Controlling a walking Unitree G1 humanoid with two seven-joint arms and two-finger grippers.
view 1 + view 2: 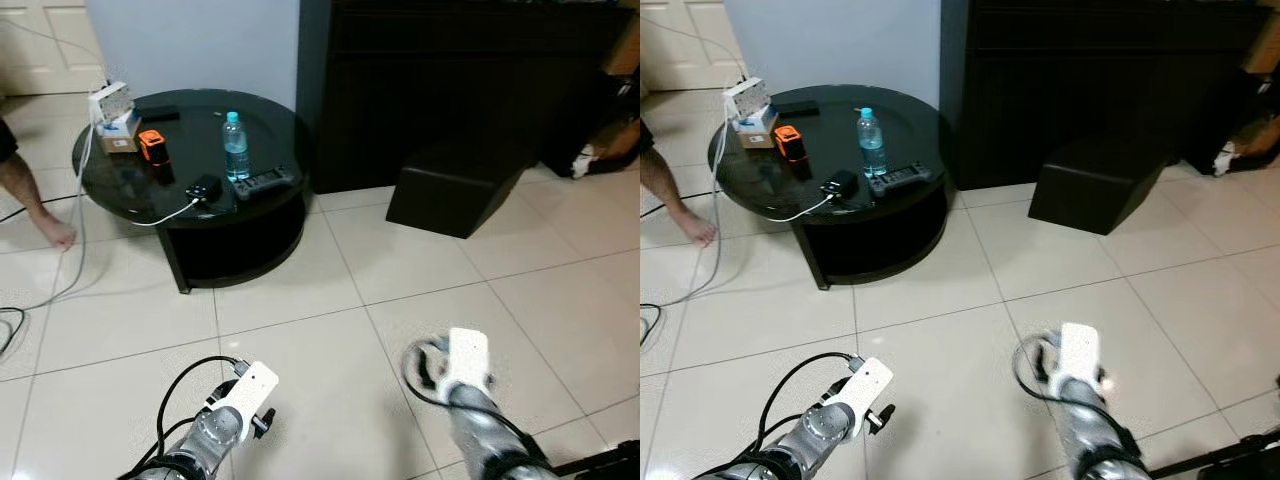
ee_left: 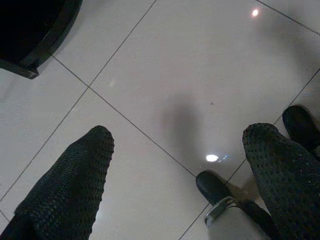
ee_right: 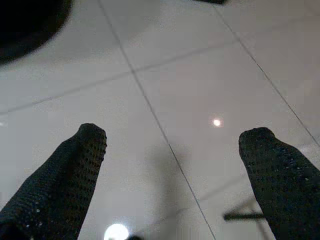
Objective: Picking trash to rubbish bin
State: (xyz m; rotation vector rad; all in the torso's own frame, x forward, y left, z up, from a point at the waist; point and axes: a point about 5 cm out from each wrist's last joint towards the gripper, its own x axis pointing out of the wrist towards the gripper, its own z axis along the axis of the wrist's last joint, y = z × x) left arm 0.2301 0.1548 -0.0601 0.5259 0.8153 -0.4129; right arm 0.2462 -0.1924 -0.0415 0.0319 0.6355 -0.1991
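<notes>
Both grippers are held low over the pale tiled floor w/ fingers spread wide and nothing gripped: left gripper, right gripper. Further out, a clear plastic water bottle w/ blue cap is stood upright on the round black glass coffee table, beside a black remote. A bare foot is seen left of the table.

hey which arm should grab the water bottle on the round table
Probably the left. The water bottle on the round table stands ahead and to the robot's left, nearer the open left gripper than the right gripper.
</notes>
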